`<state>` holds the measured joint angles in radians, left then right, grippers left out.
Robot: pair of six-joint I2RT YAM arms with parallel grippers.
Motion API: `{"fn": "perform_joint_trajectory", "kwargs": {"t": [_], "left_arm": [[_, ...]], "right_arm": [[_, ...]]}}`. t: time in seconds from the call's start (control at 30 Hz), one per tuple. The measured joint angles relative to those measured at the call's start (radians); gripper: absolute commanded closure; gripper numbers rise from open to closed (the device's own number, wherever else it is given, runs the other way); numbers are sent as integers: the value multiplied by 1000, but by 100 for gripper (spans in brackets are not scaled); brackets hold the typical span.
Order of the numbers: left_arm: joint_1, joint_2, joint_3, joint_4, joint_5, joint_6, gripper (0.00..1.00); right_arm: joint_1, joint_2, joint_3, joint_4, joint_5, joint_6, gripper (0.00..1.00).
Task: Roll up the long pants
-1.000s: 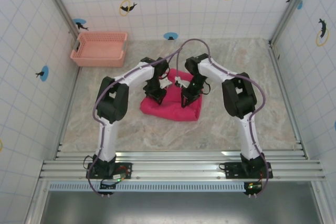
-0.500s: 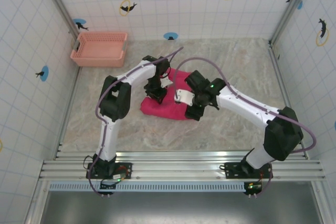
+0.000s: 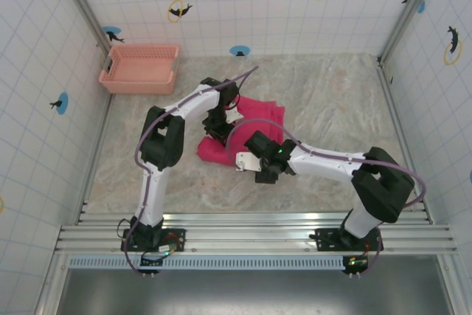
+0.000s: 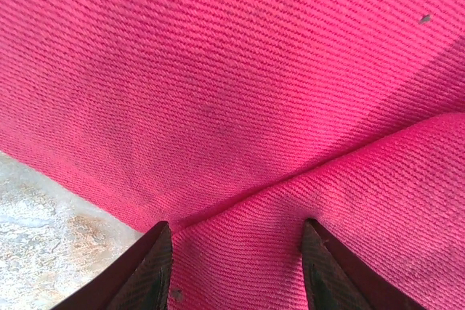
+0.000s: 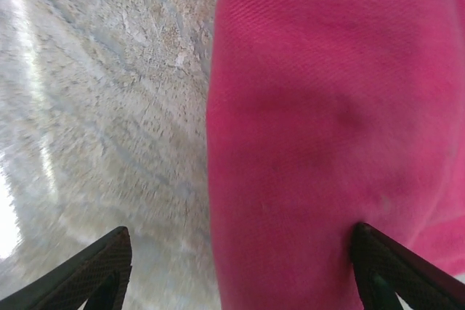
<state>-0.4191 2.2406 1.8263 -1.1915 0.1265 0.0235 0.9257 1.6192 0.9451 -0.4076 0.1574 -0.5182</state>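
The long pants [image 3: 262, 117] are a folded magenta bundle in the middle of the table. My left gripper [image 3: 216, 129] is pressed down on their left part. In the left wrist view a thick fold of the pants [image 4: 290, 92] runs between the two fingers of that gripper [image 4: 236, 266], which is part open. My right gripper [image 3: 259, 169] hovers low at the bundle's near edge. In the right wrist view that gripper [image 5: 247, 274] stands wide open, one finger over bare table, the other over the pants [image 5: 320, 107].
A pale salmon-pink lattice basket [image 3: 140, 68] stands at the back left against the tiled wall. The marbled table [image 3: 332, 101] extends to the right and front of the pants. The right arm's elbow [image 3: 382, 186] juts out at the right.
The right arm has swung from over the pants' right side to their near edge, and its jaws have opened. The far right part of the pants is now uncovered. The left gripper stayed put.
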Motion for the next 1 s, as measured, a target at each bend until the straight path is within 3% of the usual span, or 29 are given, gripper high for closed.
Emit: {"fn": "perform_joint_trajectory", "kwargs": {"t": [0.17,0.37,0.5,0.77,1.0], "left_arm": [[0,0,0,0,-1,5,50],[18,0,0,-5,-5,8,49],[33,0,-2,-7,-3,15,44],[71,0,-2,-8,-4,27,22],[85,0,63,-45,-42,22,18]], "right_arm": [[23,84,-3,85,115,-55,30],[13,177,120,40,167,-66,61],[-4,199,187,-30,123,-70,76],[-40,249,352,-252,-142,-48,89],[-80,312,470,-480,-547,4,89]]}}
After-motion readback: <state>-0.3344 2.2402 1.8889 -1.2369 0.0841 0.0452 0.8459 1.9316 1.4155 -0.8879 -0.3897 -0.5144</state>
